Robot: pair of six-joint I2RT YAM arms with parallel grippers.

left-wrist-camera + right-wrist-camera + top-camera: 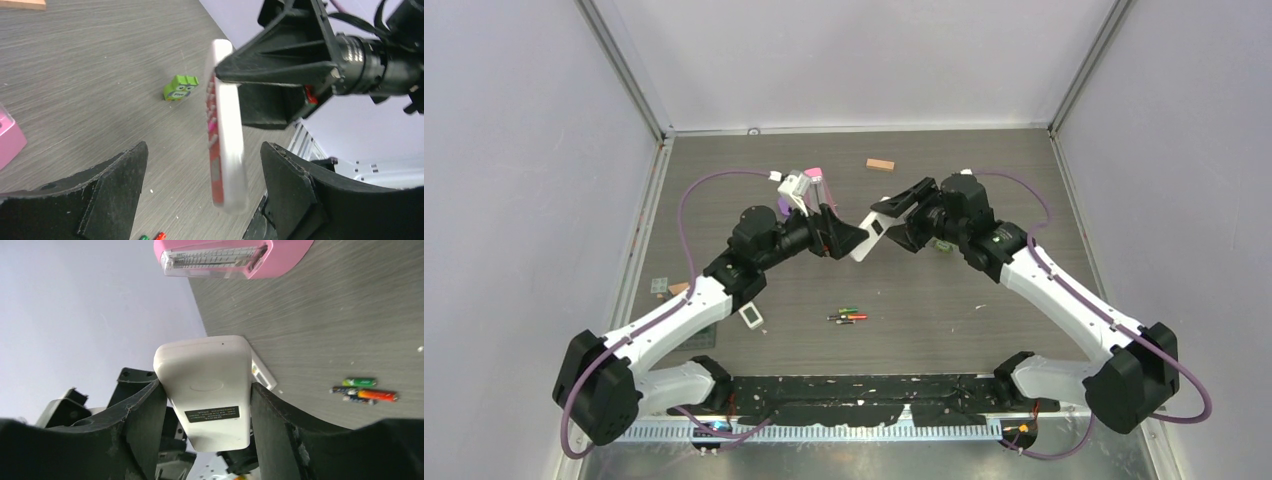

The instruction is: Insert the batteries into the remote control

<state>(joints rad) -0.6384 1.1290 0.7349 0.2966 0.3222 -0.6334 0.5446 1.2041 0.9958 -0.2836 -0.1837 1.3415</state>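
The white remote control [202, 365] is being clamped by the right gripper [205, 400]; batteries [363, 390] are being seen lying on the table.

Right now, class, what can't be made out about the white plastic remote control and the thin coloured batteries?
Top view: white plastic remote control partly hidden by right gripper.
Left wrist view: thin coloured batteries cut off by the bottom edge.
Right wrist view: remote's black label print too small to read.

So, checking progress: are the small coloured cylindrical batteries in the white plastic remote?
Out: batteries lie on the table; right gripper holds the remote.
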